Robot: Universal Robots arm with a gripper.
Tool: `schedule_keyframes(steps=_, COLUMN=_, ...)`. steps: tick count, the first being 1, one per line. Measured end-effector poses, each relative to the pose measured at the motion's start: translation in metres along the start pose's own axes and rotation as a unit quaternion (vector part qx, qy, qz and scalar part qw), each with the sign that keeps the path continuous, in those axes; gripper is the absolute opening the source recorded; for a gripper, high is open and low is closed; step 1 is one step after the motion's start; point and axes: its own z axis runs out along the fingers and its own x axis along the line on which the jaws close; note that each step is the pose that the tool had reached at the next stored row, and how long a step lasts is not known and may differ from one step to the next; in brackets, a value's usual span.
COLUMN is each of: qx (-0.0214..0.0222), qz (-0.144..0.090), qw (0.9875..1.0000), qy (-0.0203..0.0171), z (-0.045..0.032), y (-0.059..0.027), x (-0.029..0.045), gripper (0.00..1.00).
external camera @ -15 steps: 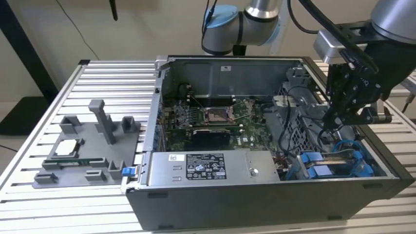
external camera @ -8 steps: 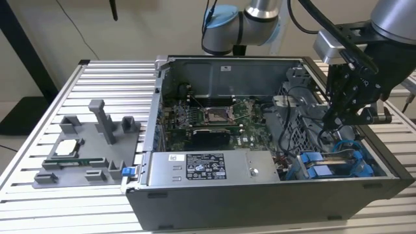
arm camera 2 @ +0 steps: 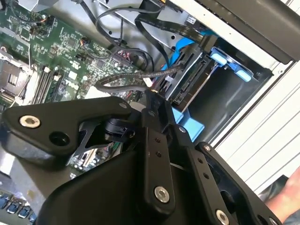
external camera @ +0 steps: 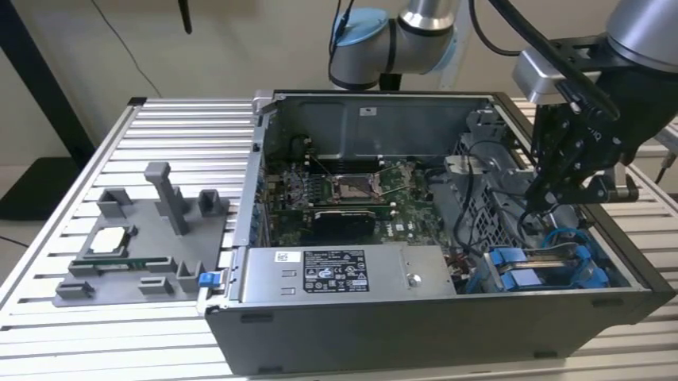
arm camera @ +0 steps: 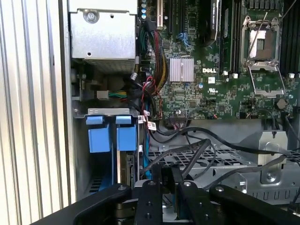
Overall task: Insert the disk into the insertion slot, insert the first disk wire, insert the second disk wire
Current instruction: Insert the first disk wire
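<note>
Blue-framed disk (arm camera 2: pixel 187 83) is already sitting in the slot (arm camera 2: pixel 225 91). The tool (arm camera 2: pixel 151 93) is hovering just beside its connector end, drawn narrow, seemingly pinching a black wire (arm camera 2: pixel 126 77); no wire is looking plugged in yet.

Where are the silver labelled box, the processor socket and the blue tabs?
silver labelled box (external camera: pixel 335 272), exterior view, on its white label.
processor socket (arm camera: pixel 261 42), first wrist view, on its middle.
blue tabs (arm camera: pixel 98 138), first wrist view, on one tab's face.

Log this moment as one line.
tool: shut on wire | wire: at disk rear | disk: in slot
</note>
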Motion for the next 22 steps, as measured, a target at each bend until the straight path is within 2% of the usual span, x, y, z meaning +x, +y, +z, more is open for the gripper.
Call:
schedule_keyframes(steps=4, qx=-0.0063, qz=0.001, qw=1.0000, qy=0.0005, z=0.0002, y=-0.0012, x=0.0006, gripper=0.00)
schedule_keyframes(steps=7, qx=-0.0131, qz=0.002, qw=0.9999, qy=0.0011, z=0.0005, y=-0.0024, x=0.0012, gripper=0.00)
schedule_keyframes(steps=15, qx=-0.0400, qz=0.005, qw=0.9992, qy=0.0034, z=0.0017, y=-0.0076, x=0.0044, gripper=0.00)
schedule_keyframes(steps=22, qx=-0.0617, qz=0.007, qw=0.9981, qy=0.0049, z=0.0028, y=-0.0118, x=0.0079, gripper=0.00)
